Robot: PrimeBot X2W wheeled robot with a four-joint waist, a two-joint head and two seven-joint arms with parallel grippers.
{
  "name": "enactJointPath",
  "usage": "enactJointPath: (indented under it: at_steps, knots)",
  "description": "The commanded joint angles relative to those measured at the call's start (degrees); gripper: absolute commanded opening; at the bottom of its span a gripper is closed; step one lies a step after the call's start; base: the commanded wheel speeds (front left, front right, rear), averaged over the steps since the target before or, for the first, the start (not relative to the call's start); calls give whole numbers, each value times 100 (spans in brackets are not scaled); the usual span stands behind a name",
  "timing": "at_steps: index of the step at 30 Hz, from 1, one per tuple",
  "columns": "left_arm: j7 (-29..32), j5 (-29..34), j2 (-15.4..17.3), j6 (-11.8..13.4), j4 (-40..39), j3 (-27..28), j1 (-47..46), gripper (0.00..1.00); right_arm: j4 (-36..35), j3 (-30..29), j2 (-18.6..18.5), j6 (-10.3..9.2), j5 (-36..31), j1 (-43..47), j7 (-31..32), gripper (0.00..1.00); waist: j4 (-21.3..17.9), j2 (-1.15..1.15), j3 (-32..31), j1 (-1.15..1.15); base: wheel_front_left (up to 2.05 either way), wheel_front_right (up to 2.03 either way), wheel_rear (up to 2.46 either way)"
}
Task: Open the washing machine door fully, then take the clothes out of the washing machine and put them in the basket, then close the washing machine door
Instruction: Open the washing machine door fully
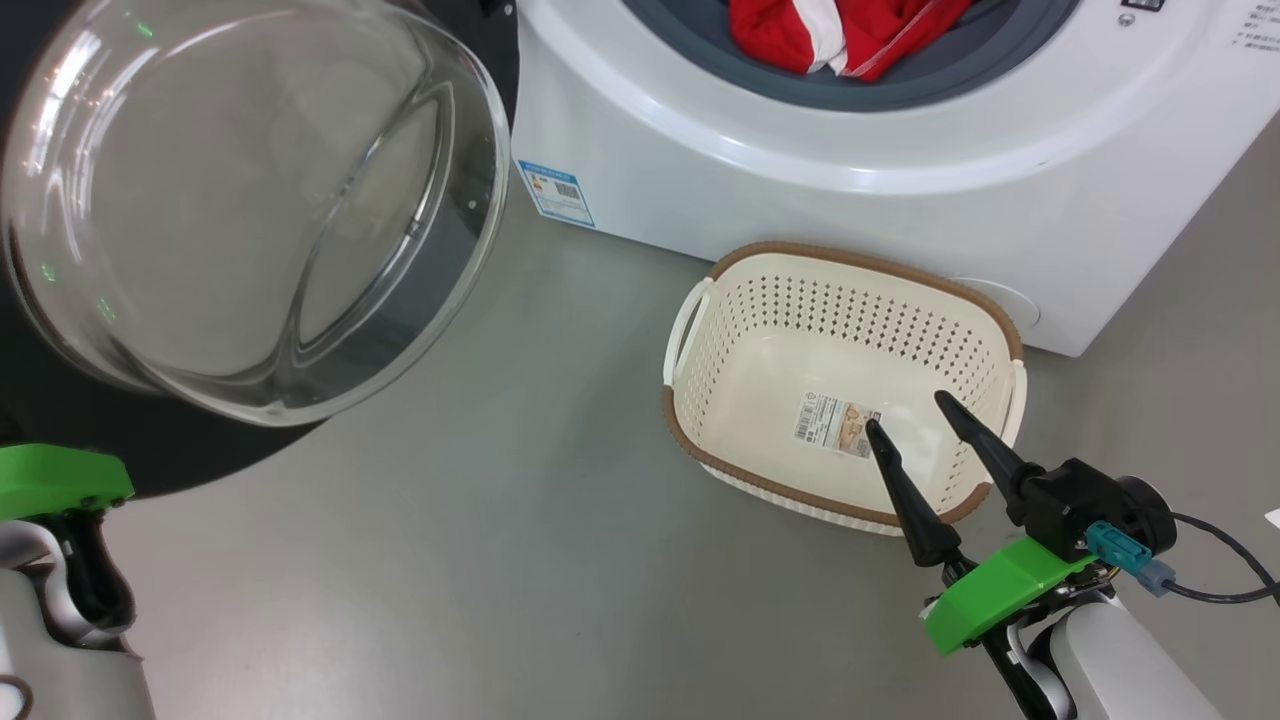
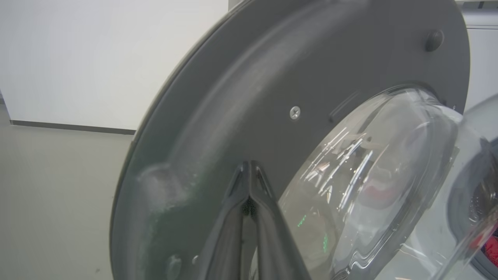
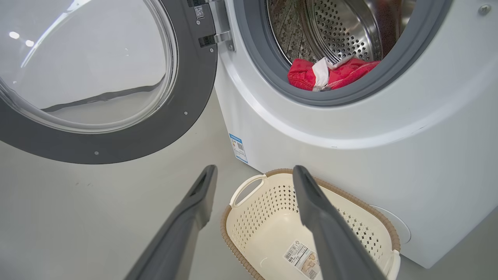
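The washing machine (image 1: 800,150) is standing at the far side, and its blue label sticker (image 1: 556,192) is sitting low on the left corner of its front. The sticker is showing a small barcode square, but its print is too small to read. A second sticker (image 1: 838,424), white with a barcode and a brownish picture, is lying on the bottom of the basket (image 1: 850,265), and its writing is likewise too small to read. A third, tiny code sticker (image 3: 199,11) is sitting on the washing machine door (image 3: 155,128) near the hinge. Faint print at the machine's upper right corner is unreadable.

There is one machine, one door, one basket with two side handles, and three stickers. The clothes (image 3: 303,74) are lying in one red and white heap at the front of the steel drum (image 3: 342,27), just behind the grey rubber ring (image 3: 272,77). How many garments there are cannot be told.

The door is standing swung open to the left of the machine. The basket is sitting on the grey floor (image 1: 500,550) just in front of the machine, with nothing but its sticker inside.

The left gripper (image 2: 249,165) is pointing at the door's grey inner face with its fingers pressed together around nothing. Whether the tips are touching the door is unclear. The right gripper (image 1: 905,411) is hovering over the basket's near edge, fingers spread wide and holding nothing.
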Motion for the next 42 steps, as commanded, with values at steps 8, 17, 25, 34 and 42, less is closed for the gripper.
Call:
enactJointPath:
  at_steps: [8,17,25,34,42]
  knots:
    - [-43,202,46,-224,-1025,89,358,100,-194,-75,237,37,67,9,-36,100,-233,0,-368,0,0,0,0]
    - [-44,-108,20,-430,-2108,-962,883,100,-512,-434,378,37,74,90,-36,100,-787,0,-689,0,0,0,0]
    - [-44,-88,19,-540,-2562,-1547,1254,100,-775,-617,469,37,-157,66,-36,100,-1368,0,-804,0,0,0,0]
    - [-44,-237,122,-631,-2527,-1898,1664,100,-1037,-812,521,37,-330,229,-36,100,-2132,0,-955,0,0,0,0]
    - [-44,-316,288,-643,-2432,-1938,2184,100,-1238,-975,546,37,-301,441,-36,100,-2742,0,-1119,0,0,0,0]
